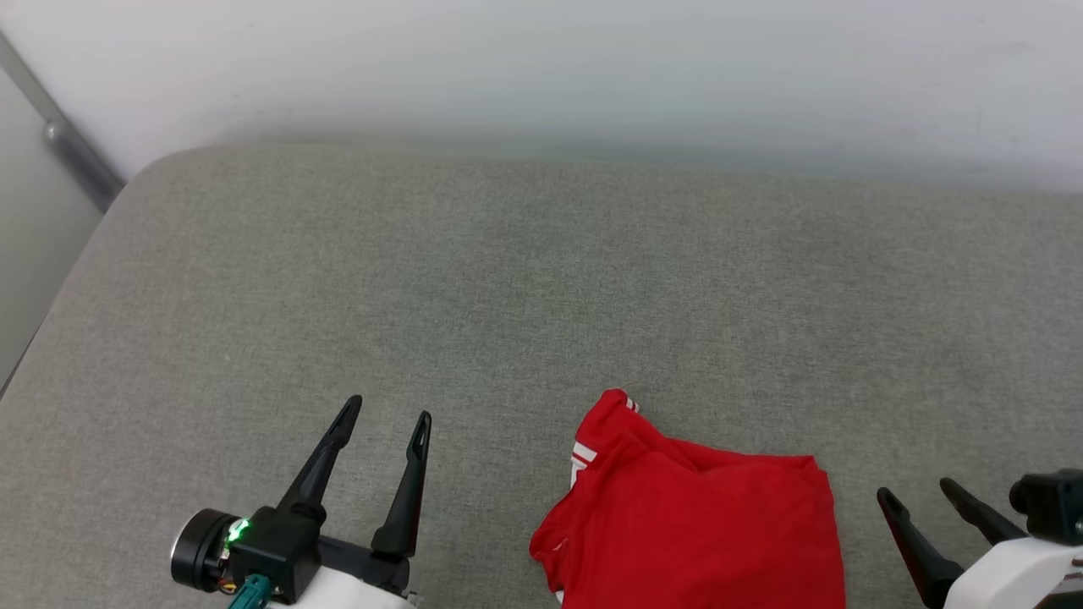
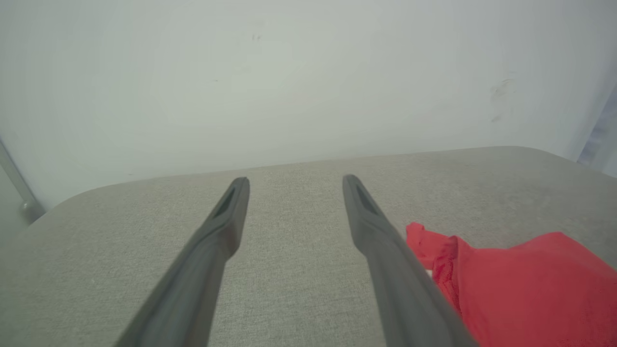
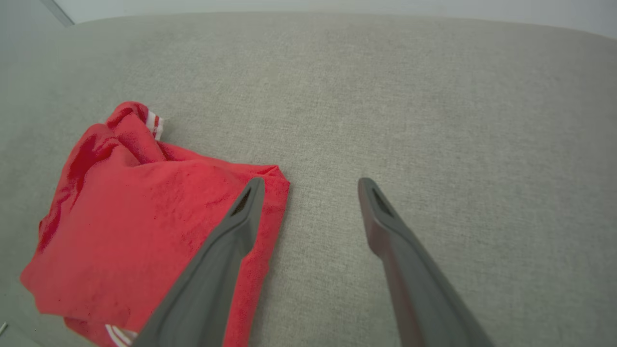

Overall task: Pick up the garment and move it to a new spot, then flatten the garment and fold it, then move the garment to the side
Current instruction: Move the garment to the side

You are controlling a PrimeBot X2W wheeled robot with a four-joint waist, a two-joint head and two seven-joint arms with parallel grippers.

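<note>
The garment (image 1: 694, 524) lies on the grey fabric top of the bench (image 1: 541, 254), at the near edge and a little right of the middle. It is a bunched, roughly squared red heap. One corner pokes out toward the far left, showing a strip of red-and-white trim (image 1: 584, 454); no letters or number are on the side facing up.

The left gripper (image 1: 388, 410) hovers at the near left, well clear of the cloth. Its two dark fingers are spread wide with nothing between them and point toward the far wall (image 1: 541, 68).

The right gripper (image 1: 915, 488) sits at the near right, just beside the garment's right edge, with its fingers likewise wide apart and empty. In the right wrist view one finger (image 3: 226, 250) crosses in front of the garment's right side (whether it touches the cloth cannot be told from here), while the other stands over bare bench.

The left wrist view has the garment (image 2: 530, 289) to the right of that gripper (image 2: 295, 180), with grey fabric between the fingertips. A metal rail (image 1: 72, 144) runs along the wall at the far left.
</note>
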